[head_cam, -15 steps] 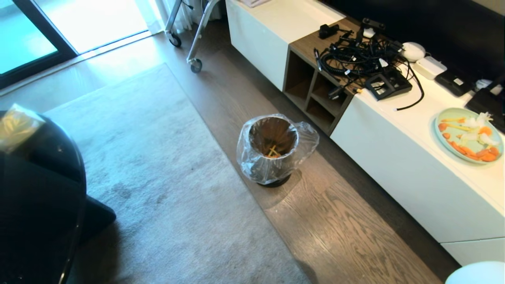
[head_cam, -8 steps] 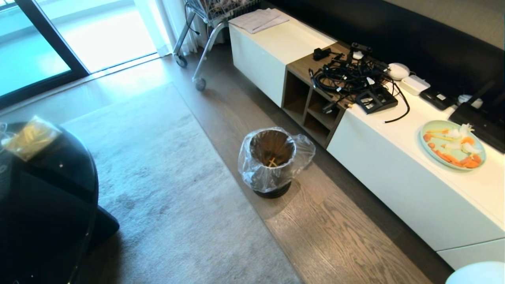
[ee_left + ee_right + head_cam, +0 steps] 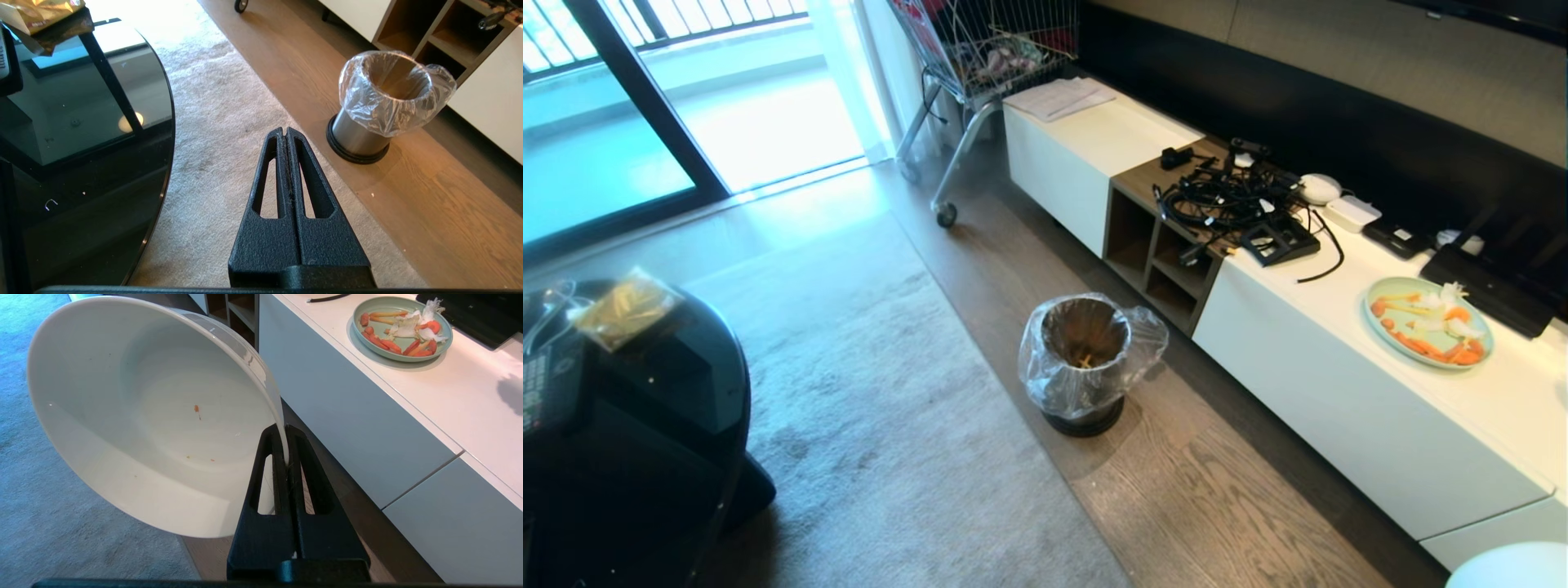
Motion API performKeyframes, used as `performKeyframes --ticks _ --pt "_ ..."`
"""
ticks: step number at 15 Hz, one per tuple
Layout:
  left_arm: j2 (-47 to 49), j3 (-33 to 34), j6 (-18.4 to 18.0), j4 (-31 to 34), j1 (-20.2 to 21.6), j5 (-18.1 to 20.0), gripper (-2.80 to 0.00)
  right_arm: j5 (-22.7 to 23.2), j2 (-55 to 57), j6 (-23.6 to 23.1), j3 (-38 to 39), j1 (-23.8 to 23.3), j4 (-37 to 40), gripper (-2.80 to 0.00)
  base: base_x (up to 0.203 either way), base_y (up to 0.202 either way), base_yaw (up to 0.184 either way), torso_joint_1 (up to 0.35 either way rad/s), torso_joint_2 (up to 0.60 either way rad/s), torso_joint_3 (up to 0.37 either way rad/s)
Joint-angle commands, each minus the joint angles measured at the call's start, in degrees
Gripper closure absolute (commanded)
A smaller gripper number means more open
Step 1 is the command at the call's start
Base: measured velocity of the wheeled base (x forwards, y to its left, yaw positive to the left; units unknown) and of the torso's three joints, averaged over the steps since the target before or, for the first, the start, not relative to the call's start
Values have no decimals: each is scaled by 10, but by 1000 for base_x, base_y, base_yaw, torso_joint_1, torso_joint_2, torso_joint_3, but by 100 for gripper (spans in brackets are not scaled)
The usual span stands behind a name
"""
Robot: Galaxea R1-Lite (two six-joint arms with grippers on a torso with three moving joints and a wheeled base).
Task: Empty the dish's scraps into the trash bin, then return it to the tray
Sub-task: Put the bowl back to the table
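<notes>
The dish (image 3: 155,416), a white deep bowl, hangs tilted over the floor with only a few orange specks inside. My right gripper (image 3: 284,432) is shut on its rim. A sliver of the dish (image 3: 1512,567) shows at the lower right of the head view. The trash bin (image 3: 1085,363), metal with a clear bag over its rim, stands on the wood floor, and a few scraps (image 3: 1085,359) lie inside it. My left gripper (image 3: 286,130) is shut and empty above the rug, with the trash bin (image 3: 386,102) ahead of it. The tray is out of view.
A long white cabinet (image 3: 1339,384) runs along the right, carrying a pale green plate (image 3: 1427,333) of food bits and a tangle of cables (image 3: 1233,204). A black round glass table (image 3: 645,457) is at the left. A wire cart (image 3: 988,49) stands at the back. A grey rug (image 3: 866,425) covers the middle floor.
The whole head view has tilted upward: bin, cabinet and table sit lower in the picture, and the cart and back wall have come into sight. The things themselves have not moved.
</notes>
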State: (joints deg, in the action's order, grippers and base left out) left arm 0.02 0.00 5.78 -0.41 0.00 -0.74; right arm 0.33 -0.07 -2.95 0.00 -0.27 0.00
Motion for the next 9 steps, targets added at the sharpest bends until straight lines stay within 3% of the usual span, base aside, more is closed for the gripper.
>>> performKeyframes --ticks 1,9 --pt "0 0 0 0 0 0 0 0 1 0 0 0 0 0 0 0 0 2 6 197" --pt "0 0 1 0 0 0 0 0 1 0 0 0 0 0 0 0 0 4 1 204"
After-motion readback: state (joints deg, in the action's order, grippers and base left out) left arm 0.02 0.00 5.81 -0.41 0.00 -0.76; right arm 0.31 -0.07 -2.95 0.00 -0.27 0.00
